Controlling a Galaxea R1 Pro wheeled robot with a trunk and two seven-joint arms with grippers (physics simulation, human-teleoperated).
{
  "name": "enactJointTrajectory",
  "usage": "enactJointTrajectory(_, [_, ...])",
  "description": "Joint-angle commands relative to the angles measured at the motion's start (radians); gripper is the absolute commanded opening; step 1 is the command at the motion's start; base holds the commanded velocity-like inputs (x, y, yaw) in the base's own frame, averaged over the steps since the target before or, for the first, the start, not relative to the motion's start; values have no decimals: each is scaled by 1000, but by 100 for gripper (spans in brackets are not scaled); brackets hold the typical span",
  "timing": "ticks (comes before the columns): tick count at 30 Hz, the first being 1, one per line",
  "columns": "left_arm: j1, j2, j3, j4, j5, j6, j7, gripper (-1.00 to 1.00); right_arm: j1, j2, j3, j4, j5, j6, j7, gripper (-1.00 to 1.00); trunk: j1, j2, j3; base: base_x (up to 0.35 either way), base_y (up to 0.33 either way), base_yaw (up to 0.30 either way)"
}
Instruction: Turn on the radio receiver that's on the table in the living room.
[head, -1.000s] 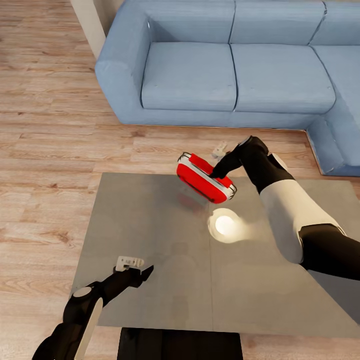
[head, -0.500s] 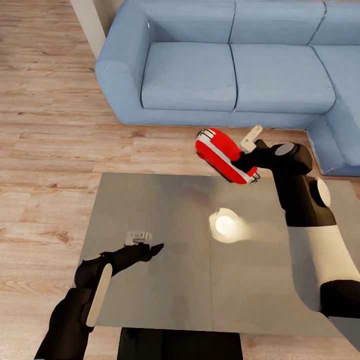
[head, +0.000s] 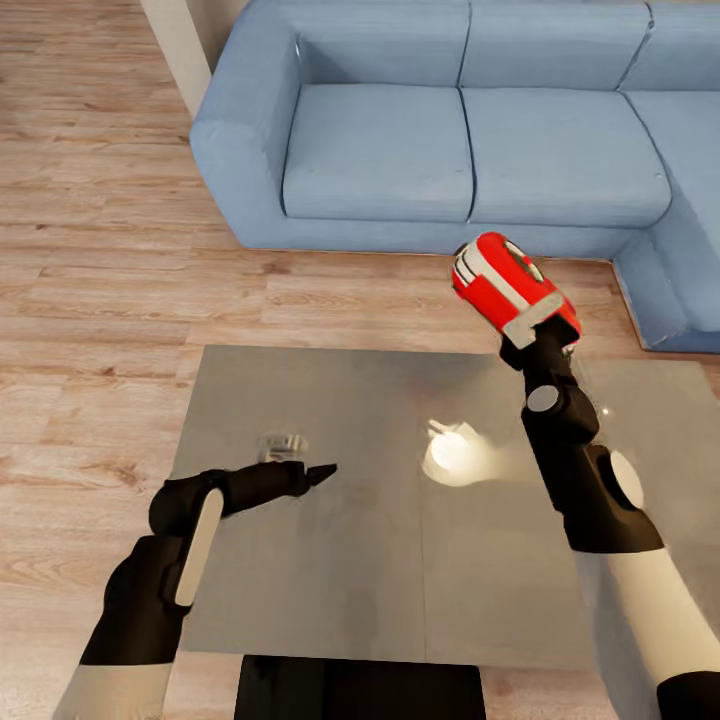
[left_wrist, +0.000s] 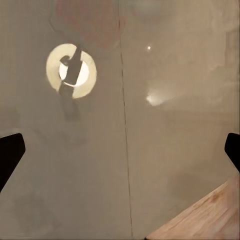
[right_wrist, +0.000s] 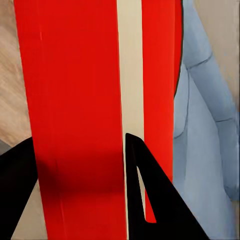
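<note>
The red radio receiver (head: 505, 283), with its white band, is held tilted in the air above the far right part of the grey table (head: 300, 580). My right gripper (head: 535, 338) is shut on its lower end. In the right wrist view the radio receiver (right_wrist: 75, 75) sits between the two dark fingers (right_wrist: 150, 195) of the right gripper (right_wrist: 82, 195). My left gripper (head: 318, 472) hovers low over the table's left half. In the left wrist view the left gripper (left_wrist: 120, 152) is open and holds nothing, with the table (left_wrist: 165, 165) below it.
A blue L-shaped sofa (head: 420, 150) stands beyond the table and wraps round at the right. The lamp's bright reflection (head: 450, 452) lies on the tabletop. Light wood floor (head: 90, 300) surrounds the table, and a dark base part (head: 360, 690) shows at the near edge.
My right arm has lifted the radio receiver off the table, up and to the right, turning it. My left gripper has crept forward and right over the table.
</note>
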Motion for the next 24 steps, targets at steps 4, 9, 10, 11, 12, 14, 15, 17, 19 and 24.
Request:
enactJointTrajectory(4, [-44,3,3,0,0,62,-13,100,86,-3,101,-3,6,-28,-218,-100,0,0,0,0,0,0])
enactJointTrajectory(9, [-60,11,4,0,0,78,-16,100,147,-8,233,2,7,-28,-442,-100,0,0,0,0,0,0])
enactJointTrajectory(10, [-62,17,5,0,0,79,-16,100,151,-8,262,6,12,-27,-474,-100,0,0,0,0,0,0])
enactJointTrajectory(11, [-64,25,6,0,0,80,-16,100,154,-9,288,11,25,-25,-502,-100,0,0,0,0,0,0])
enactJointTrajectory(12, [-66,37,7,0,1,81,-18,100,157,-9,313,26,49,-26,-531,-100,0,0,0,0,0,0])
enactJointTrajectory(14, [-67,51,7,0,2,82,-27,100,160,-9,342,58,87,-28,-571,-100,0,0,0,0,0,0])
enactJointTrajectory(15, [-68,60,8,0,3,82,-38,100,161,-9,357,83,110,-29,-598,-100,0,0,0,0,0,0])
enactJointTrajectory(17, [-72,85,9,2,4,82,-89,100,162,-9,392,170,143,-32,-690,-100,0,0,0,0,0,0])
enactJointTrajectory(19, [-82,98,9,3,4,82,-119,100,163,-10,415,218,150,-42,-743,-100,0,0,0,0,0,0])
enactJointTrajectory(24, [-102,128,10,5,4,84,-154,100,164,-10,465,350,158,-117,-897,-100,0,0,0,0,0,0])
